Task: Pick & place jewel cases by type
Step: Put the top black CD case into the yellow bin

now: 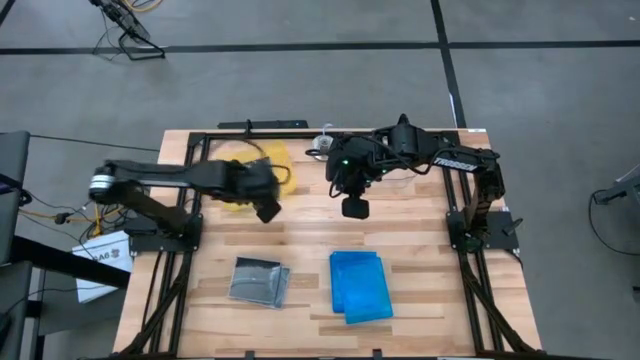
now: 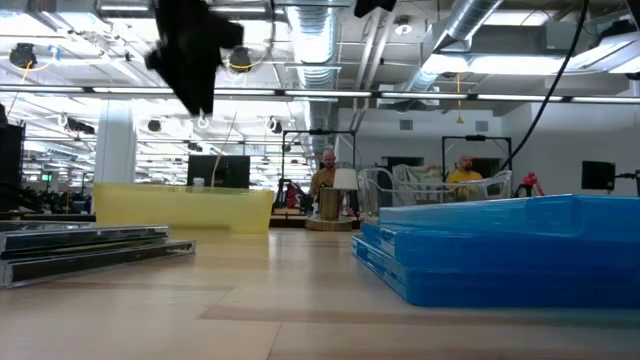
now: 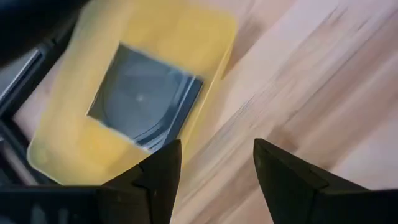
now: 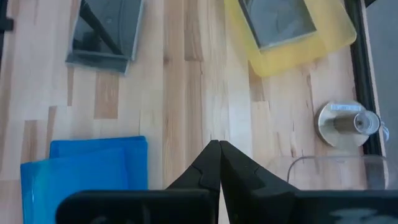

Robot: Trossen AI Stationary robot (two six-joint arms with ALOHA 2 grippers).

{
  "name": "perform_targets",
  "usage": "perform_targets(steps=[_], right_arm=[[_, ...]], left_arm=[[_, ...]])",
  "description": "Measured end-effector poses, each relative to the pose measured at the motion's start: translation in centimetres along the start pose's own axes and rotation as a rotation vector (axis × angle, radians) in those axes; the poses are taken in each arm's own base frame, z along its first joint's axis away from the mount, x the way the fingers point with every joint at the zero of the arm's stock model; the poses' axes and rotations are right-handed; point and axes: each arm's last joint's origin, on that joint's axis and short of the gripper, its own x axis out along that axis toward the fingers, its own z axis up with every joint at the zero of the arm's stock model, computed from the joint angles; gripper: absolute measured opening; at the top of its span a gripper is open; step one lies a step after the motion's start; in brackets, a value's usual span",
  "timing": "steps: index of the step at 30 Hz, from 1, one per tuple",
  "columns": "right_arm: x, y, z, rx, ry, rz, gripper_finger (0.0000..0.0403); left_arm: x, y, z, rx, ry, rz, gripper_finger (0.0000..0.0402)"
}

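Observation:
A yellow tray (image 1: 268, 172) sits at the far left with one clear-grey jewel case (image 3: 144, 101) lying flat inside it. My left gripper (image 3: 214, 177) hangs open above the bare wood just off the tray's near edge, with nothing between its fingers. Near the front edge, a stack of clear-grey jewel cases (image 1: 258, 281) rests flat on the table, and to its right lies a stack of blue jewel cases (image 1: 360, 286). My right gripper (image 4: 219, 163) hovers shut over the table's middle, far side, holding nothing.
A clear plastic tub (image 4: 329, 175) and a small round silver object (image 4: 344, 123) stand at the far edge, to the right of the tray. A black frame (image 1: 190, 190) runs round the tabletop. Bare wood lies between the tray and the two stacks.

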Motion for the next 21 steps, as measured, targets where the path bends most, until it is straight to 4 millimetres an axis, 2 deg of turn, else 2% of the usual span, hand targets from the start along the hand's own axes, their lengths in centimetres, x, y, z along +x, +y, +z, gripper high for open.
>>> perform_targets(steps=[6,8,11,17,21], right_arm=[[0.0,1.9,0.0,-0.024,0.007,0.027,0.0000],[0.9,2.9,0.2,-0.029,-0.003,0.039,0.0000],[3.2,4.4,-0.1,-0.029,0.023,0.059,0.0000],[8.3,7.7,-1.0,-0.035,0.002,0.098,0.0000],[10.2,8.4,-1.3,0.014,-0.027,0.171,0.0000]], left_arm=[[-5.9,3.0,-1.5,-0.193,-0.142,-0.277,0.0194],[-7.3,4.0,-2.2,-0.252,-0.168,-0.340,0.0194],[-9.0,5.0,-3.5,-0.330,-0.176,-0.414,0.0194],[-10.3,5.2,-5.5,-0.429,-0.109,-0.485,0.0194],[-8.7,4.0,-7.1,-0.466,-0.032,-0.477,0.0194]])
